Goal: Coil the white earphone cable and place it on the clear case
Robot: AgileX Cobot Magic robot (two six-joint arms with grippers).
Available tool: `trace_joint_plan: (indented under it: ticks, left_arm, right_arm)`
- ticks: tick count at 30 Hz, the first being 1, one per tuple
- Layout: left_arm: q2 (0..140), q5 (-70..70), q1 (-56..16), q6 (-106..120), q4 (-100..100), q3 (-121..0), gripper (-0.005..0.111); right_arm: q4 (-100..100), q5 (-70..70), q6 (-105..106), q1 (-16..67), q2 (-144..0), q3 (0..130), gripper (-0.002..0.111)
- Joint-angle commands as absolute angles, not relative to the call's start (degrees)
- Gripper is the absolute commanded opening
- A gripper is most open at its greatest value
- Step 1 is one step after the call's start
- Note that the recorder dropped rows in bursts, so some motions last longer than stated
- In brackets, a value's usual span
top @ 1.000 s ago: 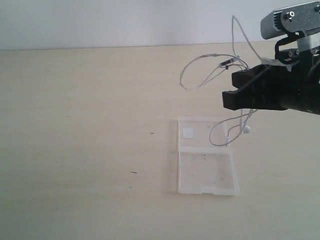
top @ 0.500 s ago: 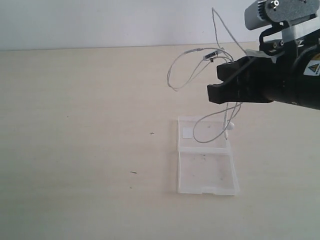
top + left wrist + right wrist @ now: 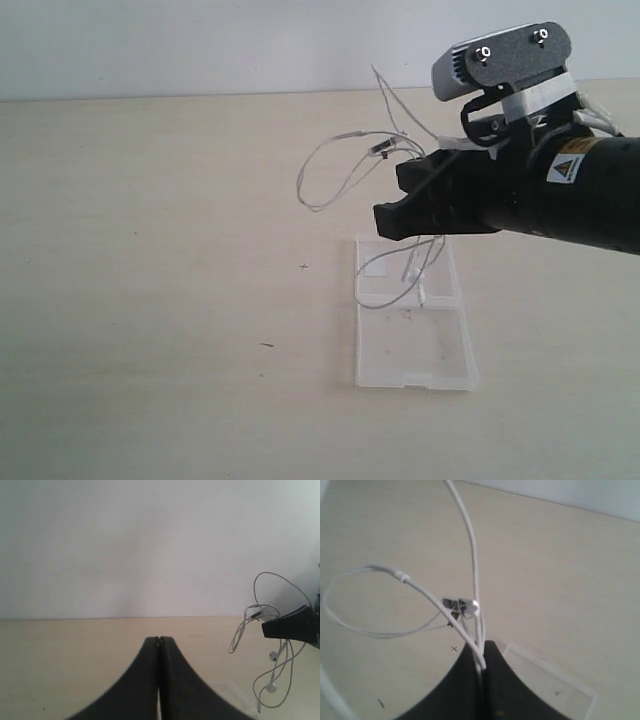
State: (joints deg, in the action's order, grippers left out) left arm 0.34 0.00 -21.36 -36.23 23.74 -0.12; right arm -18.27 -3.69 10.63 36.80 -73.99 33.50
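Observation:
My right gripper [image 3: 392,200] hangs above the far half of the clear case [image 3: 415,352], shut on the white earphone cable [image 3: 322,160]. Loose loops of cable stick out to the left and upward from the fingers. The earbuds [image 3: 421,292] dangle just over the case half that carries the small white sticker [image 3: 375,267]. In the right wrist view several strands of the cable [image 3: 470,545] run into my shut right gripper [image 3: 483,654], with the inline remote [image 3: 460,605] just beyond the tips and the case [image 3: 560,682] beneath. My left gripper [image 3: 159,641] is shut and empty, away from the cable [image 3: 239,637].
The case lies opened flat on a pale wooden table [image 3: 150,300] with a white wall [image 3: 200,40] behind it. A few small dark specks [image 3: 267,345] mark the tabletop left of the case.
My right gripper has carried the cable leftward and nearer the camera, from right of the case to above its far half. The dangling earbuds now hang over the case. The left gripper has moved lower, still shut.

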Motion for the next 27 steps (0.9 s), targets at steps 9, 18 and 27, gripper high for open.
trace_joint_plan:
  ticks: [9, 18, 27]
  left_arm:
    - [0.0, -3.5, -12.0, -35.6, 23.3, 0.0, 0.0]
    - [0.0, -3.5, -12.0, -35.8, 23.3, 0.0, 0.0]
    - [0.0, -3.3, -12.0, -36.3, 23.3, 0.0, 0.0]
  right_arm:
    - [-25.5, -18.2, 9.8, 38.0, -77.8, 23.2, 0.0]
    - [-25.5, -19.4, 8.8, 38.0, -82.9, 22.7, 0.0]
    - [-27.1, -22.4, 8.4, 38.0, -90.3, 23.3, 0.0]
